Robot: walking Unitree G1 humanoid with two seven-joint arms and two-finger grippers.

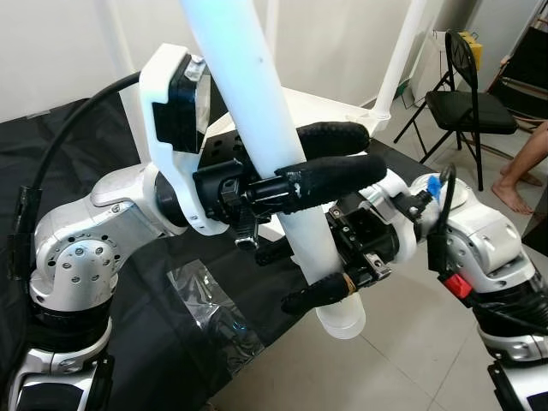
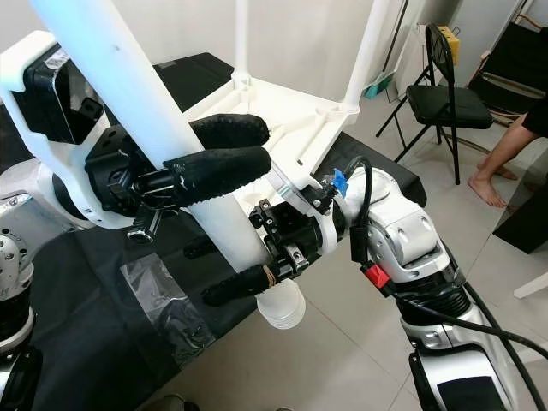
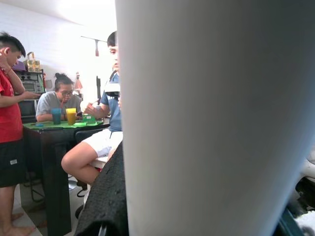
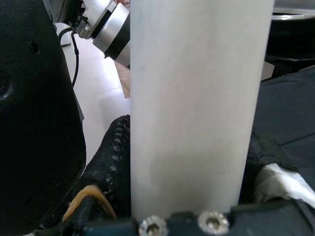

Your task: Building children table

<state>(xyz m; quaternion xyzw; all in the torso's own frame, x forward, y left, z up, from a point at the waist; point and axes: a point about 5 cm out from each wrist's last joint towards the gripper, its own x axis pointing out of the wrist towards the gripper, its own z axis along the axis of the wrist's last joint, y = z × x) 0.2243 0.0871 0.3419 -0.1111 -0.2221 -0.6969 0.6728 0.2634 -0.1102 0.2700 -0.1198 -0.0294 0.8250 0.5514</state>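
A white table leg (image 1: 257, 111) runs as a long tube held in front of the robot, its long axis steeply tilted: the upper end leans up and toward the robot's left, the open lower end (image 1: 341, 321) points down at the tiled floor (image 1: 402, 342). The left tool (image 1: 330, 158) is clamped around the tube's middle, one black finger on each side. Just below it the right tool (image 2: 244, 270) grips the same tube near its lower end. Behind them the upturned white tabletop (image 2: 282, 111) rests on a black sheet (image 1: 77, 163), three legs already standing up from it. A black folding chair (image 1: 467, 94) stands farther right.
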